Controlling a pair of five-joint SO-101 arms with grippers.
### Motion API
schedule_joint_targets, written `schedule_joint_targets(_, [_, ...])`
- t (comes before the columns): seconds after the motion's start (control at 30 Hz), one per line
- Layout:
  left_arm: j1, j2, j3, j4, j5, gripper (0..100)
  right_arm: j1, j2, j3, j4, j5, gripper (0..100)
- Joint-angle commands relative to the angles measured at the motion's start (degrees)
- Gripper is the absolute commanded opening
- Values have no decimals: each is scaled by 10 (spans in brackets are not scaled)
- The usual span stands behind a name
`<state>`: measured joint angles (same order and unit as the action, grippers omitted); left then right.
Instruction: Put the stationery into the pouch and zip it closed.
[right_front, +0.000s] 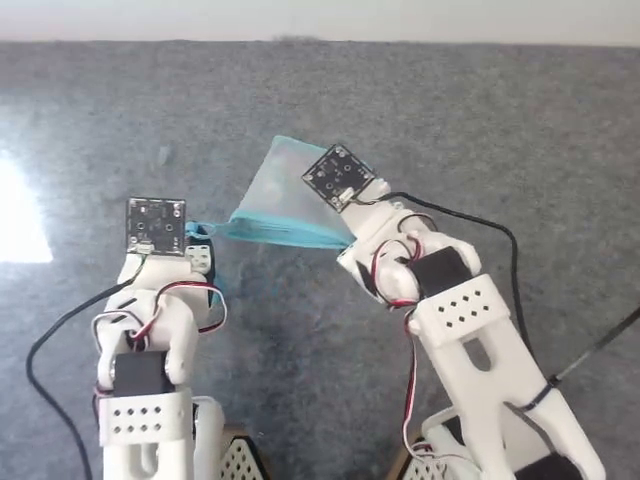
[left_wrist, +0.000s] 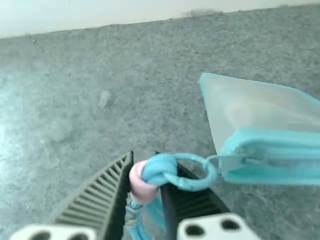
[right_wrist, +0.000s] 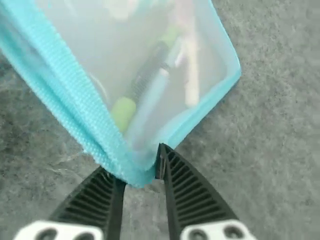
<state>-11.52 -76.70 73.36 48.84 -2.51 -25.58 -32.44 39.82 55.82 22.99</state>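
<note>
A translucent pouch with a turquoise zip edge lies in the middle of the grey table. Pens and other stationery show through its side. My left gripper is shut on the zip pull's cord, a blue loop with a pink bead, at the pouch's left end. The zip line looks closed along its length. My right gripper is shut on the pouch's right corner. In the high view the left arm sits left of the pouch and the right arm at its right end.
The grey carpet-like table surface spreads around the pouch with free room at the back and left. A pale wall edge runs along the far side. The right arm's black cable trails over the table on the right.
</note>
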Motion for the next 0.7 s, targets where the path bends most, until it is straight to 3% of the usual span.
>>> schedule_joint_targets(0.0, [-35, -9, -40, -25, -6, 13, 66, 7, 2, 0, 18, 6])
schedule_joint_targets(0.3, [-31, -12, -28, -22, -19, 17, 101, 8, 2, 0, 10, 6])
schedule_joint_targets(0.4, [-14, -11, -19, -18, -19, 85, 92, 8, 0, 4, -21, 7])
schedule_joint_targets(0.53, [64, -11, 5, 5, -20, 220, 82, 8, 0, 20, -35, 10])
schedule_joint_targets(0.67, [173, -11, 44, 8, -20, 229, 85, 8, -1, 32, -54, 28])
